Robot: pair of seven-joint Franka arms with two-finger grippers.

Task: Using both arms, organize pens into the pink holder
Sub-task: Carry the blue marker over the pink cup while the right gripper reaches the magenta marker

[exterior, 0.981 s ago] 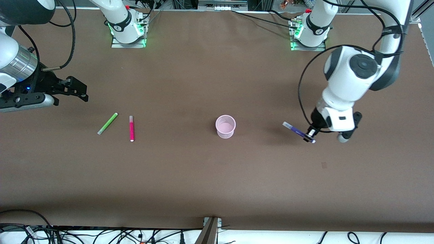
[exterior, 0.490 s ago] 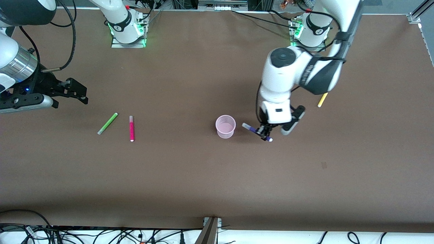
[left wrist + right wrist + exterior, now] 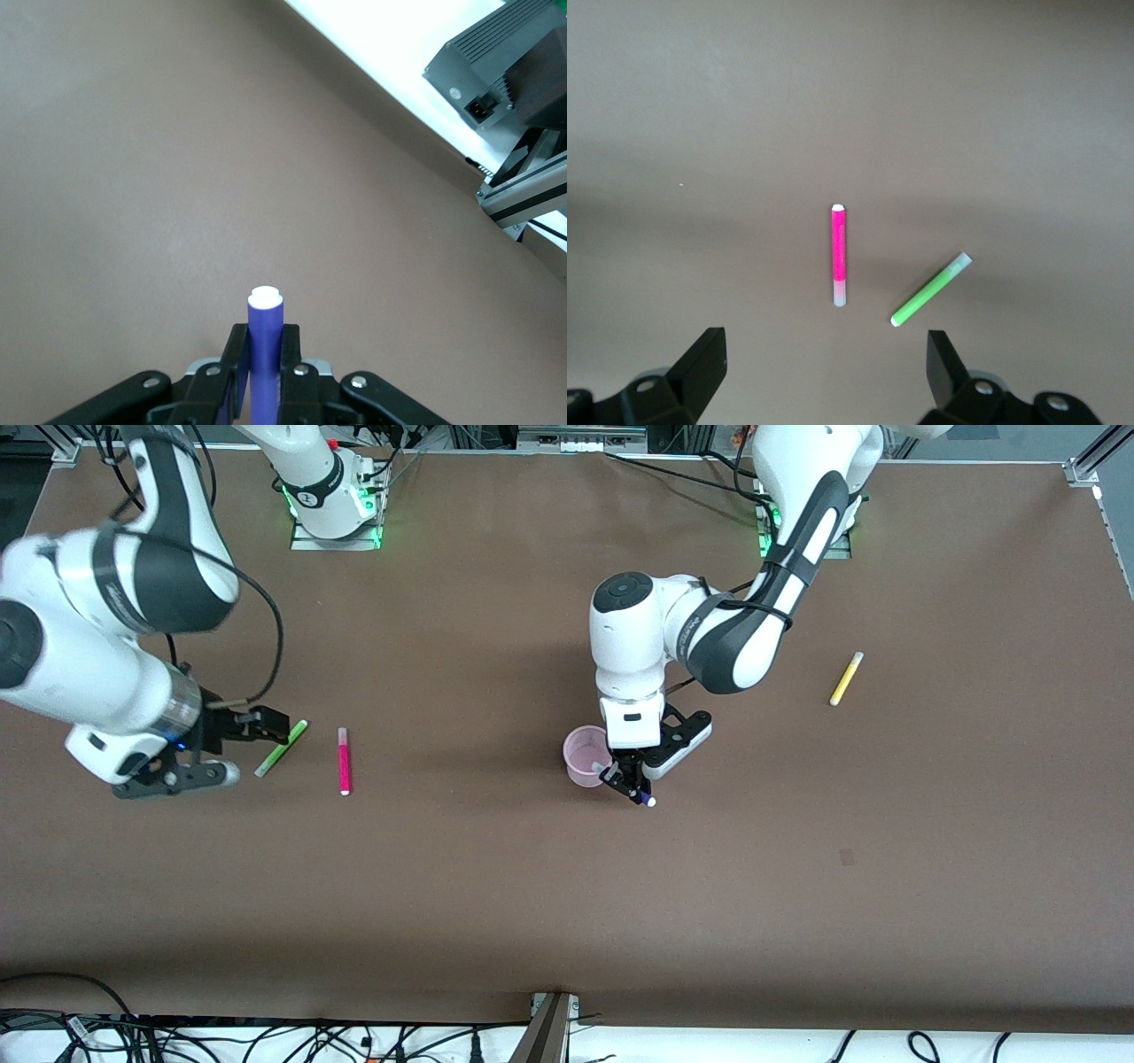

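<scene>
Brown table | left gripper clamps purple pen at pink holder rim; I'd tip it upright, centre, then release | right gripper open above green pen, magenta pen

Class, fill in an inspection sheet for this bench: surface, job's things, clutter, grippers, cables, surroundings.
Surface: brown table, small dark mark toward the left arm's end.
Job's things: pink holder upright mid-table; purple pen held at the holder's rim; yellow pen lying toward the left arm's end; green pen and magenta pen lying side by side, apart, toward the right arm's end.
Clutter: nothing seen.
Grippers: left gripper shut on the purple pen at the holder; right gripper open, over the table beside the green pen.
Cables: black cables on both arms, more along the table's near edge.
Surroundings: metal framing at the table's edges.
</scene>
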